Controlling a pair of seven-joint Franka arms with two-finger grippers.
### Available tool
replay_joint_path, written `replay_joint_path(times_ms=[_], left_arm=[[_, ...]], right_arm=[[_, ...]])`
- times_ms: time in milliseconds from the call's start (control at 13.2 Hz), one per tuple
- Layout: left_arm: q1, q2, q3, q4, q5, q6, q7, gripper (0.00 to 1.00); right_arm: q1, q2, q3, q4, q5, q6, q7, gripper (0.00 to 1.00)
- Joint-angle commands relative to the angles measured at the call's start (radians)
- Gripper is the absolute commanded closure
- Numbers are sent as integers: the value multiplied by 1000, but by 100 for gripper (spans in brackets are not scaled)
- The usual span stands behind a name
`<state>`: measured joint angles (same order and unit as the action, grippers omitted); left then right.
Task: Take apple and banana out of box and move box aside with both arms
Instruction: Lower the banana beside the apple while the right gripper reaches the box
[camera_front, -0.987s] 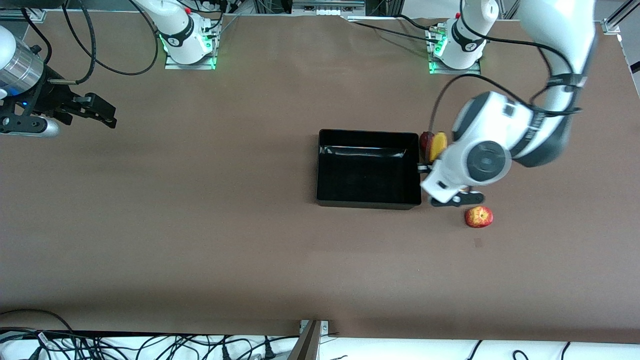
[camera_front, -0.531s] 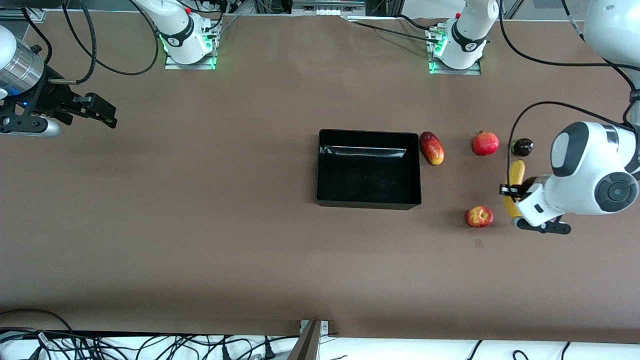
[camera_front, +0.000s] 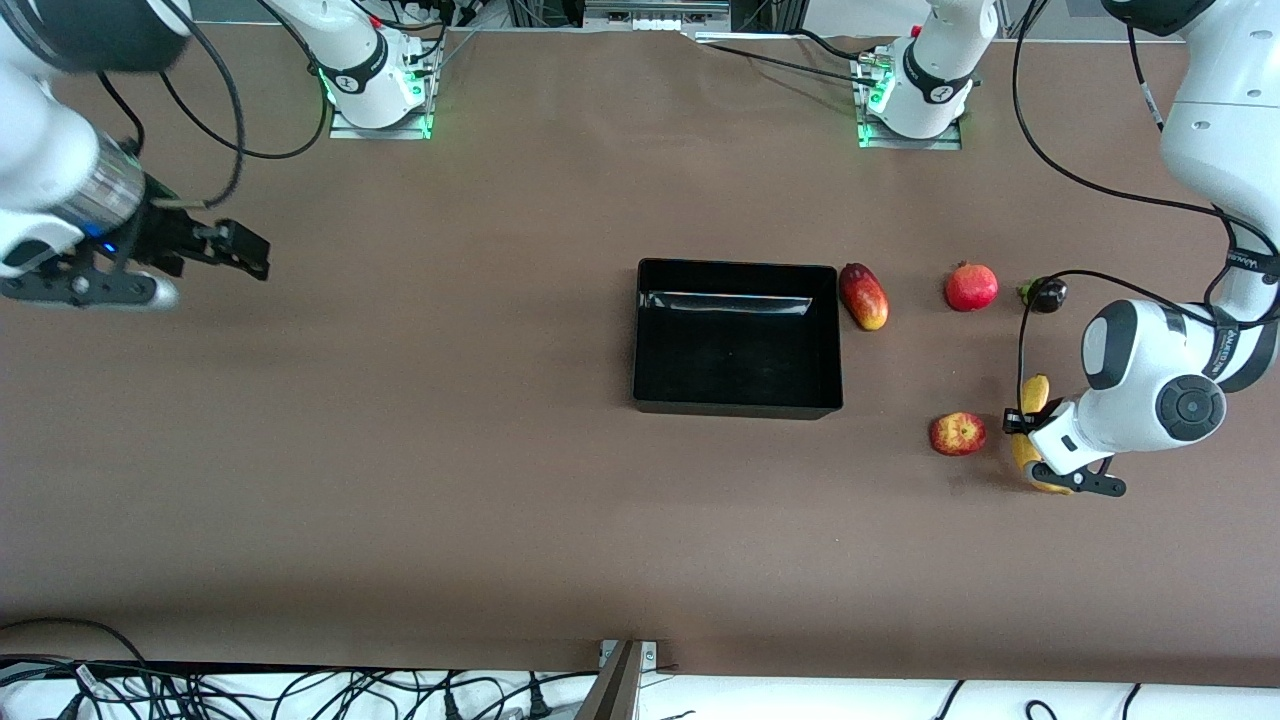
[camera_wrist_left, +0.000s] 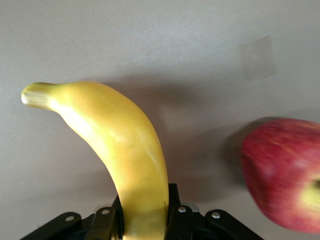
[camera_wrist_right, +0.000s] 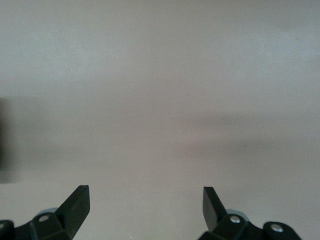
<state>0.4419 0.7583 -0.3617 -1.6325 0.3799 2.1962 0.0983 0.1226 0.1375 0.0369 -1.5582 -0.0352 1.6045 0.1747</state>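
Toward the left arm's end of the table, the left gripper (camera_front: 1040, 450) is clamped on the banana (camera_front: 1031, 430), its fingers pressed against the fruit's sides (the left wrist view shows the yellow body rising from between the black fingers (camera_wrist_left: 107, 225), curved, with its tip pointing away from the gripper). Whether the banana rests on the table (camera_front: 450, 450) or is just off it cannot be told. The apple (camera_front: 958, 434), red with yellow patches, sits on the table just beside the banana, on the side toward the black tray (camera_front: 737, 400), and does not touch it; in the left wrist view the apple (camera_wrist_left: 282, 175) fills one edge of the picture.

The black tray stands near the middle of the table, shallow, glossy and with nothing in it. A mango-like red and yellow fruit (camera_front: 864, 296) lies just beside the tray's wall toward the left arm's end. A red pomegranate (camera_front: 971, 286) and a small dark fruit (camera_front: 1046, 294) lie in a row with it, each farther toward that end, all three farther from the front camera than the apple.

Over bare table at the right arm's end, well apart from the tray, the right gripper (camera_front: 235, 250) hangs with its fingers (camera_wrist_right: 75, 202) spread wide and nothing between them.
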Motion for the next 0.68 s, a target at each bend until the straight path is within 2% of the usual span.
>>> replay_joint_path(times_ms=[0, 76, 152, 304, 455, 607], left_arm=[[6, 7, 15, -20, 20, 63, 27, 90], [5, 0, 15, -20, 19, 54, 41, 25], [3, -19, 13, -20, 19, 37, 44, 0], [-11, -117, 10, -17, -1, -98, 43, 0], [-69, -261, 21, -9, -122, -267, 43, 0], [-115, -399, 68, -4, -226, -395, 44, 0]], right_arm=[[40, 4, 3, 13, -20, -14, -11, 0], [45, 4, 3, 13, -8, -30, -11, 0], [64, 5, 12, 13, 1, -34, 0, 0], [133, 22, 18, 17, 15, -17, 46, 0], [181, 80, 20, 23, 78, 37, 153, 0], [222, 135, 21, 27, 148, 139, 187, 0]])
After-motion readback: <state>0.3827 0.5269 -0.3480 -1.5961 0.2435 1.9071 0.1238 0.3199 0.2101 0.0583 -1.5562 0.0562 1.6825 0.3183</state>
